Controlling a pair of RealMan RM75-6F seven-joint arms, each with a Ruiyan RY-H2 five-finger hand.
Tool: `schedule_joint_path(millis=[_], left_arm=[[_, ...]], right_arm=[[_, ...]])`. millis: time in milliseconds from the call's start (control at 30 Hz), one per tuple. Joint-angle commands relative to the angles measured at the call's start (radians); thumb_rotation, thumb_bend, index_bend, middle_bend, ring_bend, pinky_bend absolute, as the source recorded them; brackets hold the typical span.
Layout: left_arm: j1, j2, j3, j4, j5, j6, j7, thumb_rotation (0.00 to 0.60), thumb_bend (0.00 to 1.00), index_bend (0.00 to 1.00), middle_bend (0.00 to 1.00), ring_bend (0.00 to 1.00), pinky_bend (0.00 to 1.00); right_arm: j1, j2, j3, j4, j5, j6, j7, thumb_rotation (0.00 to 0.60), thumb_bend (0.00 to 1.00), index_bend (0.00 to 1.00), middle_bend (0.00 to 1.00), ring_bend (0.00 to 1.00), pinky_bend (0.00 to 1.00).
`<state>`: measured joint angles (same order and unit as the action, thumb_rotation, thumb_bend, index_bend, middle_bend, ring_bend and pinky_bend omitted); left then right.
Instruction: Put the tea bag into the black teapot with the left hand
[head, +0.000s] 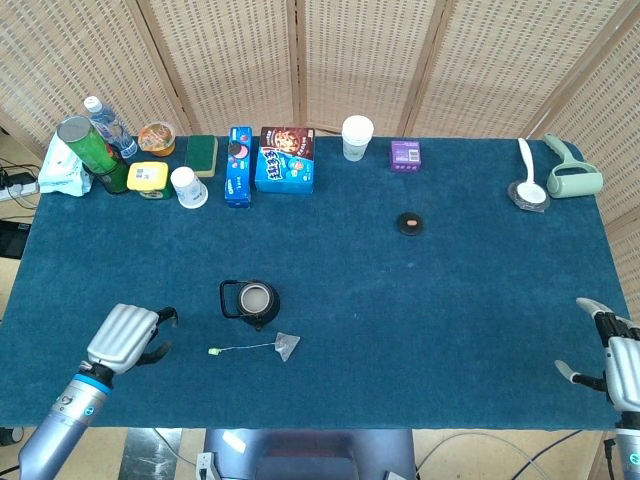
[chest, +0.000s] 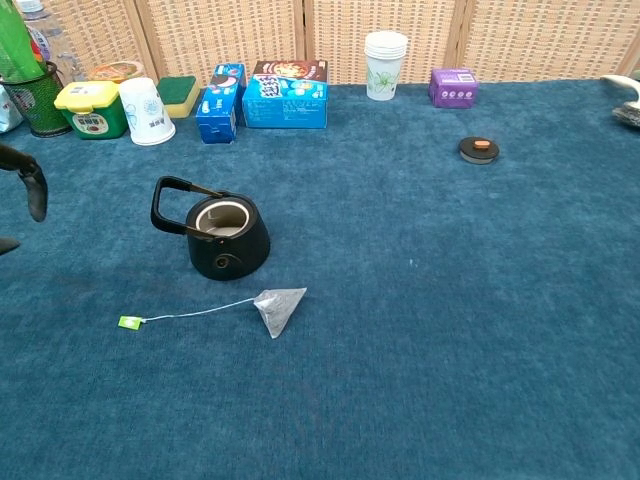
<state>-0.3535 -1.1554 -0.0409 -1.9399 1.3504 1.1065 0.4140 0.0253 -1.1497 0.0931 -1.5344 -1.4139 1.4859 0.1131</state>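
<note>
– Where is the tea bag (chest: 279, 309)?
– I see it on the blue surface (chest: 450, 330), just beside the black teapot (chest: 226, 235).
– Your left hand (head: 126, 336)?
– Empty, fingers (chest: 33, 186) apart, near the bag's tag.

I take this for a staged test room, not a real kitchen; my table (head: 480, 300) wears blue carpet-like cloth, woven folding screens (head: 360, 60) close off the back, and snack boxes (head: 285, 158), paper cups (head: 357, 137) and a bottle (head: 108, 127) line its far edge.
</note>
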Motion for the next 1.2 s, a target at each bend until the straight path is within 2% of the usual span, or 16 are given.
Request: schedule_joint_path(millis=[33,867,1200], left_arm=[[-0.009,-0.02,0.004,0.009,-0.017,-0.009,0.017,0.6,0.38,0.45,1.0,1.0,1.0],[-0.098,-0.236,0.013,0.15,-0.181,-0.122,0.06,0.6,0.41,0.45,1.0,1.0,1.0],[-0.122,-0.279,0.016,0.183,-0.223,-0.13,0.08,0.6,0.46,0.45,1.0,1.0,1.0]], right_arm=[[-0.001,-0.003,0.0,0.005,0.002,0.0,0.0,0.6,0.09,0.18,0.22,0.31,0.21],[-0.013,-0.002,0.0,0.011,0.014,-0.004,0.006,0.6,0.09,0.18,0.22,0.31,0.21],[-0.02,-0.002,-0.001,0.016,0.022,-0.006,0.012,0.6,0.09,0.18,0.22,0.31,0.21]])
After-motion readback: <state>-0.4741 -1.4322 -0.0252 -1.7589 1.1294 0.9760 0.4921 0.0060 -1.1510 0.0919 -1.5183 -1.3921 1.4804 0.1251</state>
